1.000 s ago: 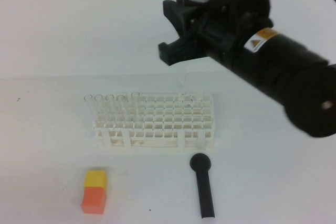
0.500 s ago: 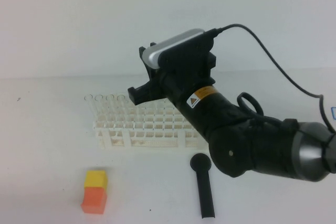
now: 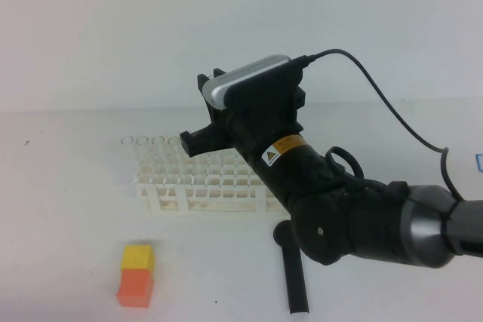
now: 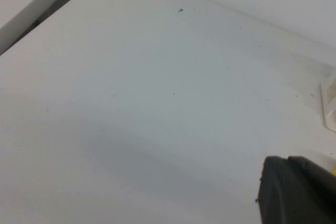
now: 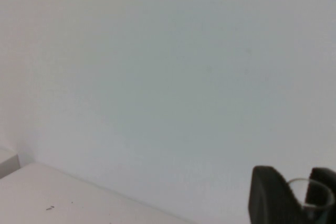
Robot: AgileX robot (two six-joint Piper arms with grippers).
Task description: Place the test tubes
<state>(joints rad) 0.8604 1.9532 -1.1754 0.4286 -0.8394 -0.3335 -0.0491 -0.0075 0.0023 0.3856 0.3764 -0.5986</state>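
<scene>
A white test tube rack [image 3: 198, 183] stands mid-table, with several clear tubes [image 3: 151, 153] upright in its left columns. My right gripper [image 3: 198, 115] hangs over the rack's middle-left, just right of those tubes, and its arm hides the rack's right half. In the right wrist view the right gripper [image 5: 307, 198] is shut on a clear test tube [image 5: 311, 191], whose open rim shows between the black fingers [image 5: 270, 195]. The left gripper [image 4: 294, 182] appears only in the left wrist view, low over bare table with its fingers pressed together and holding nothing.
A black long-handled object [image 3: 294, 280] lies in front of the rack, partly under my right arm. A yellow-and-orange block [image 3: 136, 274] sits near the front left. The rack's corner [image 4: 331, 106] shows at the edge of the left wrist view.
My right arm has come down from high at the back right and swung left. It now hangs over the rack's middle-left with the tube and covers the rack's right half.
</scene>
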